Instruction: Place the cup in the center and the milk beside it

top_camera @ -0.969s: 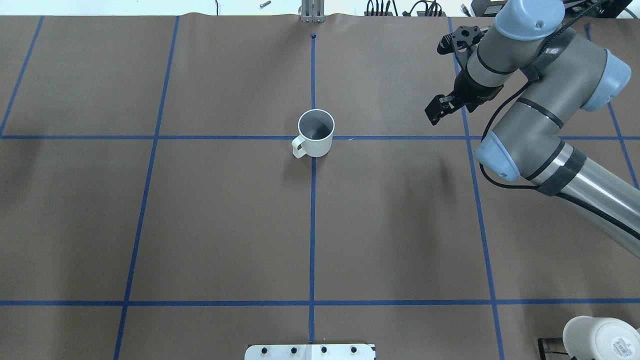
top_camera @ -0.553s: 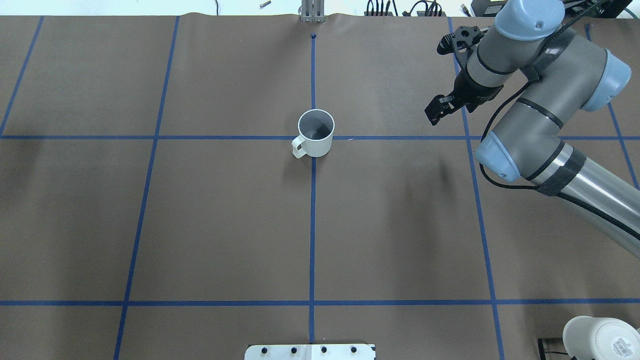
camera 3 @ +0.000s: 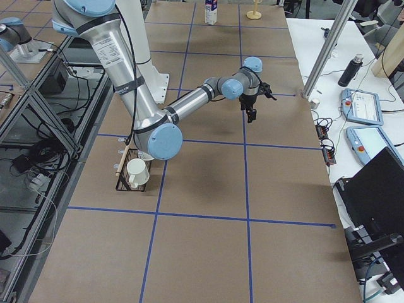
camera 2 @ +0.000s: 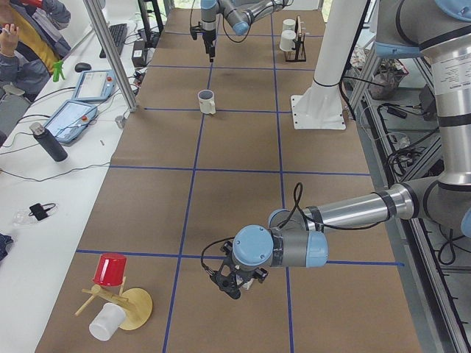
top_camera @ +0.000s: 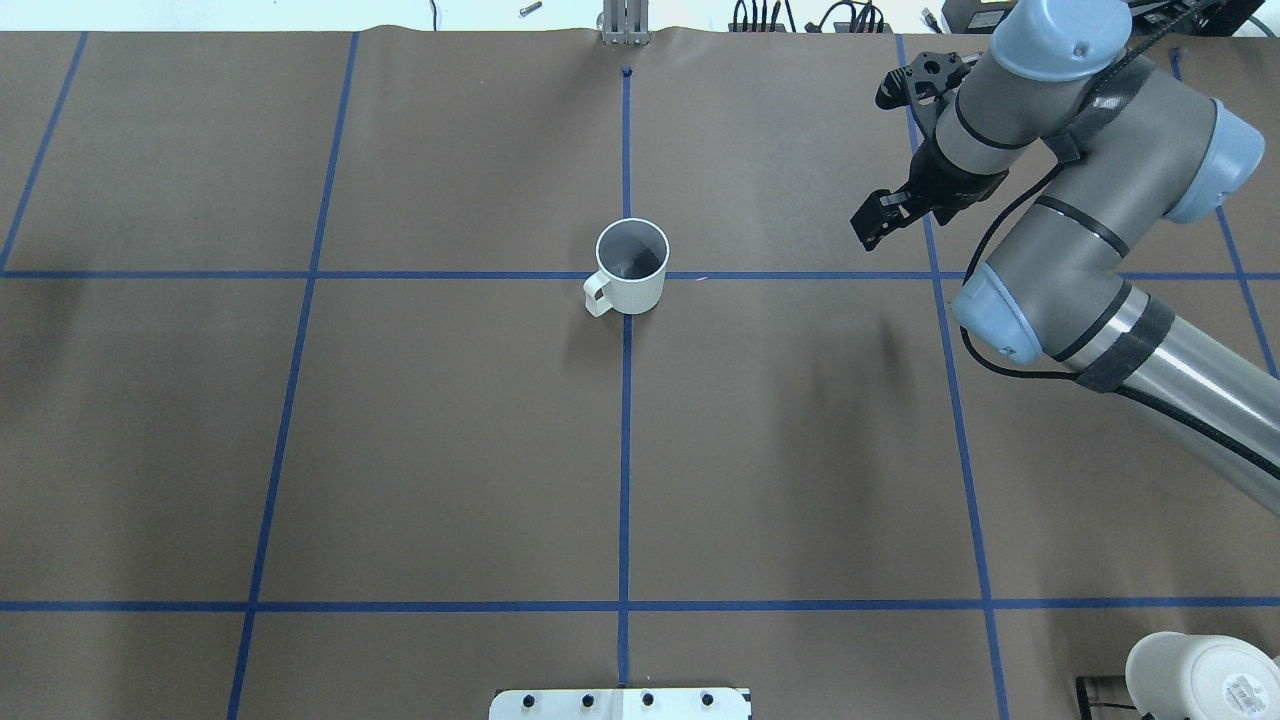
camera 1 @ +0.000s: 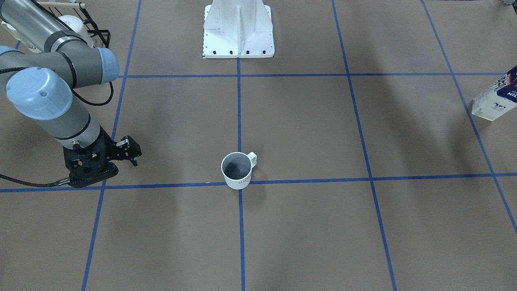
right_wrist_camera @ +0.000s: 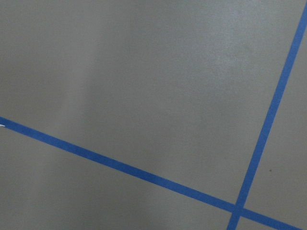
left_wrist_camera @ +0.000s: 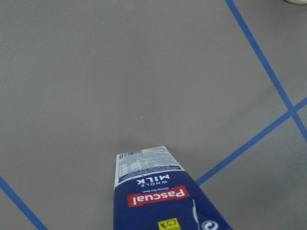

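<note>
Overhead exterior view: the cup stands upright on the crossing of the two central blue tape lines. Its opening faces up and its handle points toward 8 o'clock. It stands free of both grippers.

The milk shows in the exterior front-facing view, between 2 and 3 o'clock from the cup. It is well apart from the cup and cut by the frame edge. The exterior right view shows it upright at the far end of the table.

Right gripper: at 3 o'clock from the cup in the overhead view, well apart, raised above the table, tips angled downward. The fingers appear fully open. They grip nothing and touch nothing.

Left gripper: visible only in the exterior left view, raised well above the table. Its finger spacing cannot be determined. The left wrist-mounted view shows the milk's blue upper part close beneath the camera. Contact with the carton cannot be confirmed.

A second white mug shows at the 5 o'clock corner of the overhead view.
</note>
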You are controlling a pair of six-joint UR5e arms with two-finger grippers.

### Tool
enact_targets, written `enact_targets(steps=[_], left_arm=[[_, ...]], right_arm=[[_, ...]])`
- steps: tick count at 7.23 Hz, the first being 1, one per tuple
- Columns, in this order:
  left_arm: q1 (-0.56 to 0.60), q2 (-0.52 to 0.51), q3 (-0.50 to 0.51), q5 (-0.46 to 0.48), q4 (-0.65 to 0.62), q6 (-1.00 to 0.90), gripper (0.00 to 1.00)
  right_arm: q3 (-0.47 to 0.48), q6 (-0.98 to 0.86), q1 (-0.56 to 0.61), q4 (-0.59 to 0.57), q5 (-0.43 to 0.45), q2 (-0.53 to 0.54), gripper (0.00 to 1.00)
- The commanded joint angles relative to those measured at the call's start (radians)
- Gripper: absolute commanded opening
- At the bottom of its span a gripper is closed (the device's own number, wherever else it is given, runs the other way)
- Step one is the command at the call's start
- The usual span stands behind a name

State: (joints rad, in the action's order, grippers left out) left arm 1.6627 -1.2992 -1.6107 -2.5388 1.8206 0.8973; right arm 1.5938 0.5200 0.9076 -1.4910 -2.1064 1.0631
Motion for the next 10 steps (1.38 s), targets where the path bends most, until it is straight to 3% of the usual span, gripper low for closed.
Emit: enact_targets(steps=[1, 4, 8, 10], left_arm=[[-0.004, 0.000, 0.000, -0.003, 0.000, 0.000, 0.98], [-0.006, 0.001, 0.002, -0.003, 0.000, 0.000, 0.95], [-0.007, -0.005, -0.002, -0.021, 0.002, 0.018, 0.53], [-0.009, -0.046, -0.032, -0.075, 0.008, 0.125, 0.48]], right_arm=[[0.000, 0.000, -0.001, 0.000, -0.001, 0.000, 1.00], [0.003, 0.000, 0.001, 0.000, -0.001, 0.011, 1.00], [0.037, 0.003, 0.007, -0.002, -0.014, 0.040, 1.00], [0.092, 0.000, 0.028, -0.008, -0.020, 0.087, 1.00]])
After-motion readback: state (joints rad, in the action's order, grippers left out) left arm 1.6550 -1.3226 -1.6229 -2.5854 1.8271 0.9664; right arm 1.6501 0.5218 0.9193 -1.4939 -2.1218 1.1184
